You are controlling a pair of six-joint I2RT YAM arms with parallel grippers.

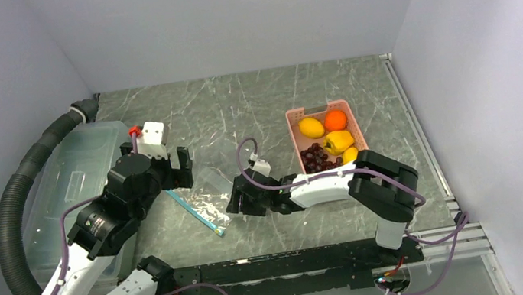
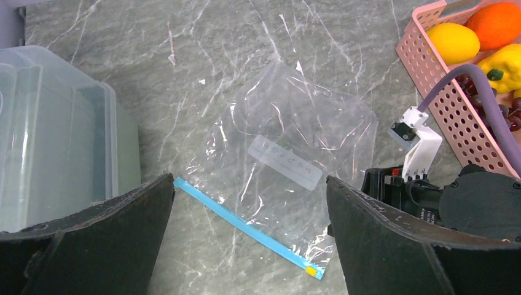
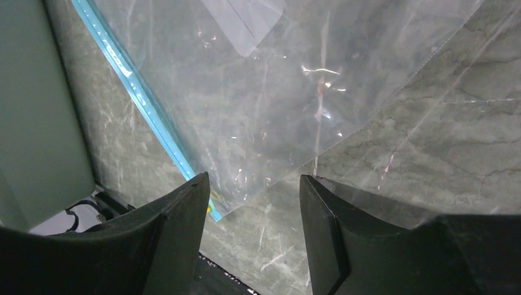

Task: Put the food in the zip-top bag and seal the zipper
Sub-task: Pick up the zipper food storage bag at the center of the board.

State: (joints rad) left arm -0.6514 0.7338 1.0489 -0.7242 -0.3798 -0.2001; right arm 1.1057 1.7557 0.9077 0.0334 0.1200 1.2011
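Left hand: hanging spread as wide as it goes and holding nothing, with the bag lying straight below its gap.
Right hand: standing about half open, low over the counter. The bag's corner is poking into the gap between its fingers, and nothing is looking pinched.
Bag: lying flat and crinkled on the counter between the two hands. Whether its mouth is open cannot be told.
Zipper: running along the bag's edge, with one end sitting just beside the right hand's left finger.
Food: sitting in the basket behind the right hand's wrist, well apart from the bag. None is lying in the bag.
Handling: the bag is looking thin, light and slippery, so it is likely to slide or collapse rather than lift cleanly. The zipper is probably its stiffest part, making the film just beside it the surest hold. The toy pieces are looking light and hard, and the round ones may roll.
Edges: the bin is crowding the left hand's left side. The basket wall and the right arm's cable are closing in on its right.
Room: bare counter is lying open beyond both hands.
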